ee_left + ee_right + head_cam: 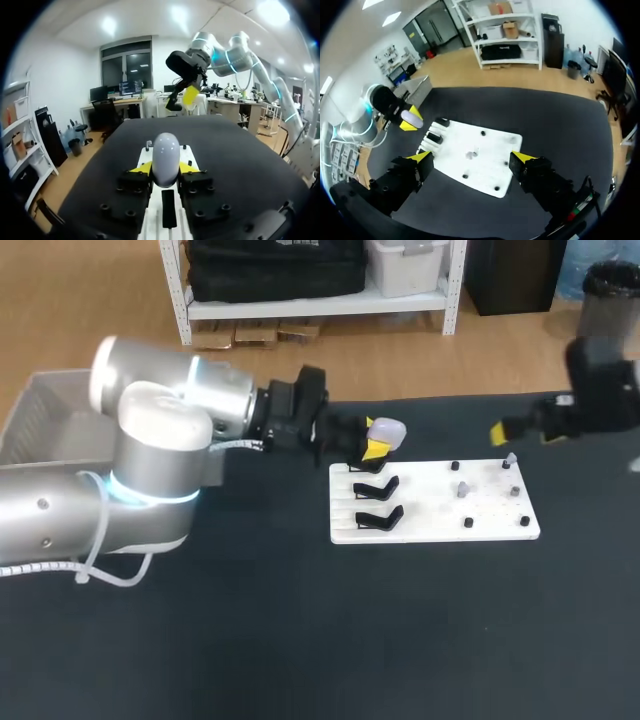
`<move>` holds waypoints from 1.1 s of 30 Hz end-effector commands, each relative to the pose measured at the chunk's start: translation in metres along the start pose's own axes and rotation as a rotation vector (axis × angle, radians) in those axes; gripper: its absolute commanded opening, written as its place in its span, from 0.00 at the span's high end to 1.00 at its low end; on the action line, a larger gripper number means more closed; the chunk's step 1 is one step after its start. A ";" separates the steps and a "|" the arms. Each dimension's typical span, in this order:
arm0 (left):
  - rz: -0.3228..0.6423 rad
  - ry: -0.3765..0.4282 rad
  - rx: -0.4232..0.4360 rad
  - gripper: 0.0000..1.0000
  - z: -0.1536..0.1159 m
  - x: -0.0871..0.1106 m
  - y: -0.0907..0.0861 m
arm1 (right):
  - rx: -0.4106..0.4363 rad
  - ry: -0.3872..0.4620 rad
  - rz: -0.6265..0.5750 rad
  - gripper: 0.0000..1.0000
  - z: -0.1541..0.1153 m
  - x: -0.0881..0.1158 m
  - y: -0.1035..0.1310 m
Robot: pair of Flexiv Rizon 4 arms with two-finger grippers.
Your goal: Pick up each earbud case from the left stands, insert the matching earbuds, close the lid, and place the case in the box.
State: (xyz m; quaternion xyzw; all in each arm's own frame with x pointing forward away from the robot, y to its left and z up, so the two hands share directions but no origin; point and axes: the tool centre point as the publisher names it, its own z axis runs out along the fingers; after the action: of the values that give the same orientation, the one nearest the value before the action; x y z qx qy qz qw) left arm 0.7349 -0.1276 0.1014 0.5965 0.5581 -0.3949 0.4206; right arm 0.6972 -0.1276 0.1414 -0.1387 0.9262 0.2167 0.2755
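While both arms hung over the black table point(300, 640), I saw a white board point(430, 525) lying flat on the far middle of the cloth. Three black stands point(378, 517) stood in a column on the board's left part, and the two nearer ones were bare. Black pegs point(467, 523) dotted its right part, with two grey pieces point(463, 488) among them, too small for me to make out. A grey box point(40, 415) sat at the table's far left edge, partly hidden behind my left arm point(150, 470).

That arm was bent at the elbow, its forearm lying across the table toward the board's far left corner. The left gripper point(375, 445) was clamped from two sides on the pale, rounded case point(387, 430), which poked out past the yellow tips over the rearmost stand. I could not tell whether it touched that stand. From the left wrist, the case point(165, 157) sat upright between the tips, with a stand just under it and the board ahead.

My right arm point(600, 390) stood at the table's far right. The right gripper point(523, 433) hovered by the board's far right corner, well apart from the case. From the right wrist, its fingers point(420, 159) were spread wide with nothing between them and the board point(485, 175) below.
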 end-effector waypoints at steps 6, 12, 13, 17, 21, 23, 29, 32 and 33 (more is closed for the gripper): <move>0.025 0.030 -0.017 1.00 0.013 -0.016 0.017 | 0.059 0.044 -0.019 0.00 0.030 0.004 0.048; 0.048 0.029 -0.027 1.00 0.017 -0.025 0.010 | 0.035 0.042 -0.020 0.00 0.040 0.006 0.061; 0.049 0.029 -0.025 1.00 0.017 -0.024 0.008 | 0.033 0.042 -0.020 0.00 0.041 0.006 0.062; 0.051 0.029 -0.016 1.00 0.017 -0.020 0.002 | 0.027 0.043 -0.021 0.00 0.045 0.003 0.063; 0.048 0.028 -0.010 1.00 0.016 -0.019 -0.004 | 0.022 0.048 -0.028 0.00 0.049 0.000 0.065; 0.045 0.022 -0.006 1.00 0.015 -0.020 -0.008 | 0.018 0.052 -0.032 0.00 0.051 -0.002 0.066; 0.047 0.020 0.004 1.00 0.015 -0.021 -0.015 | 0.013 0.052 -0.040 0.00 0.052 -0.007 0.068; 0.047 0.023 0.008 1.00 0.016 -0.021 -0.018 | 0.015 0.049 -0.043 0.00 0.052 -0.009 0.068; 0.047 0.024 0.009 1.00 0.016 -0.020 -0.019 | 0.015 0.048 -0.043 0.00 0.052 -0.009 0.069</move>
State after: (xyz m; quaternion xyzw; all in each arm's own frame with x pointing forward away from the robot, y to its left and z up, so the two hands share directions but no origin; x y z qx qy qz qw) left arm 0.7184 -0.1502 0.1144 0.6172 0.5466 -0.3823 0.4173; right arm 0.6998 -0.0434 0.1295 -0.1617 0.9303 0.2010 0.2607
